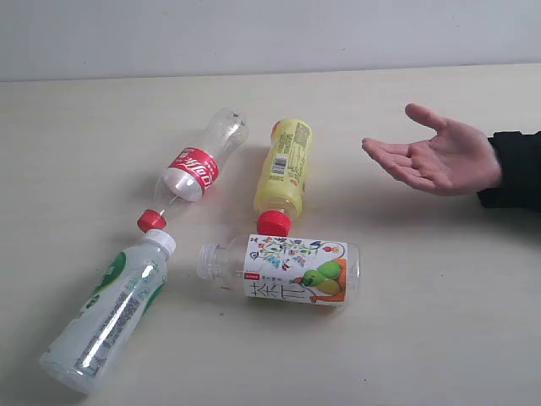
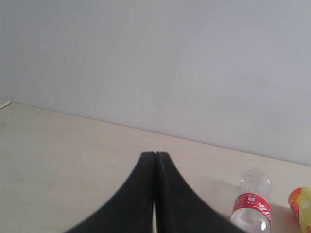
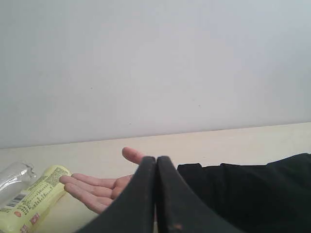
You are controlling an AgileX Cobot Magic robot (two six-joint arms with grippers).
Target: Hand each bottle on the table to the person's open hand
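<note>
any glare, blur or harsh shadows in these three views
Exterior view: soft even light, faint shadow under the open hand, slight sheen on the green-white label bottle. Left wrist view: shut black jaws soft-edged up close, red-label bottle a bit hazy. Right wrist view: same soft jaws, hand mildly blurred.

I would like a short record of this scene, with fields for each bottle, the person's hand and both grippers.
table: four bottles, all lying on their sides
red-label bottle: clear, red cap
yellow bottle: red cap
pear-label bottle: clear, nearest the yellow bottle's cap
green-white-label bottle: clear, white cap
person's hand: open, palm up, empty, right of the bottles in the exterior view
left gripper: shut, holds nothing
right gripper: shut, holds nothing
bottles handed over: none yet
</note>
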